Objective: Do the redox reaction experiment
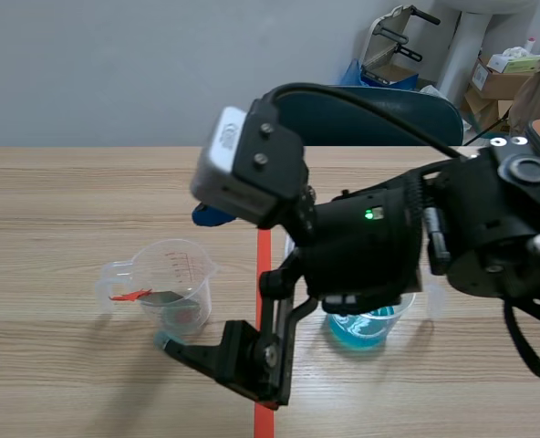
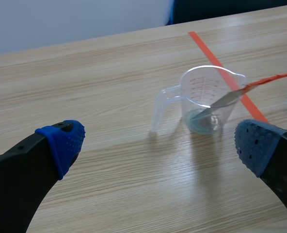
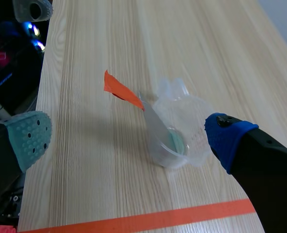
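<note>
A clear measuring cup (image 1: 174,274) with a handle stands on the wooden table, left of the tape line. A metal strip (image 1: 151,296) with an orange-red tag leans inside it, over a little bluish liquid. My right arm reaches across the middle, and its gripper (image 1: 183,276) is open, one finger on each side of the cup. In the right wrist view the cup (image 3: 180,131) and strip (image 3: 151,116) lie between the open gripper's (image 3: 126,138) fingers. My left gripper (image 2: 158,144) is open and holds nothing, with the cup (image 2: 209,97) and the strip (image 2: 228,98) well ahead of it.
A second clear cup of blue liquid (image 1: 366,327) stands right of the orange tape line (image 1: 263,251), partly hidden behind my right arm. A blue chair (image 1: 379,114) stands past the far table edge, with boxes (image 1: 503,78) at the back right.
</note>
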Controlling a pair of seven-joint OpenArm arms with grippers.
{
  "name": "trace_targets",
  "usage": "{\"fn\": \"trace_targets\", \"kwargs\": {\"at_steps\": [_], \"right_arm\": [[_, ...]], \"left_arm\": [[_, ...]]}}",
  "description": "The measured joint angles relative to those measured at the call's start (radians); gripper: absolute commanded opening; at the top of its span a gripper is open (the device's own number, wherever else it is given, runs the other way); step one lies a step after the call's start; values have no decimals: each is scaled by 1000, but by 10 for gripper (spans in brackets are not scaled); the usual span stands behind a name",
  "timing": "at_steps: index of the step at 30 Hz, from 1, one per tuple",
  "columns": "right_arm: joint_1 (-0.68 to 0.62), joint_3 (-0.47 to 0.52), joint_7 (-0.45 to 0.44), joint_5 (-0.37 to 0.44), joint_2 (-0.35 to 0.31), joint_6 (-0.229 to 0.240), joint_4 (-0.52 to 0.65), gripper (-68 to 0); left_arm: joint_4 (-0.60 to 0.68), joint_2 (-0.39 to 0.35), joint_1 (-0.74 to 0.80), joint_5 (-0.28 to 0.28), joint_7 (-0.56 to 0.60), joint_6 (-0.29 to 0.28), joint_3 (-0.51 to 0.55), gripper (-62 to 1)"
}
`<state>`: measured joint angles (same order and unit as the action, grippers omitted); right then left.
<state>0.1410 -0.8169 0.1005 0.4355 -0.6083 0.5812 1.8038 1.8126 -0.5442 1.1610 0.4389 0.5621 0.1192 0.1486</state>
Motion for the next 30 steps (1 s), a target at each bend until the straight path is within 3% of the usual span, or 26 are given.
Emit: {"fn": "trace_targets", "kwargs": {"at_steps": [5,13,17,26,30], "right_arm": [[-187,222,-18,0,-57,-81,106,4],[-525,599,-17,-1,-47,-119,246,4],[-646,735,-18,0,-45,-151,332,4],[-894,884,-79,0,-46,-262,488,4],[-917,892,-84,0,-46,-275,488,4]], "left_arm": [[45,21,0,0,-3,5,18,14],[160,48,0,-27,-111,53,73,14],[214,66,0,-80,-150,52,110,14],[313,79,-21,-211,-303,45,136,14],[315,93,-57,-256,-360,45,136,14]]}}
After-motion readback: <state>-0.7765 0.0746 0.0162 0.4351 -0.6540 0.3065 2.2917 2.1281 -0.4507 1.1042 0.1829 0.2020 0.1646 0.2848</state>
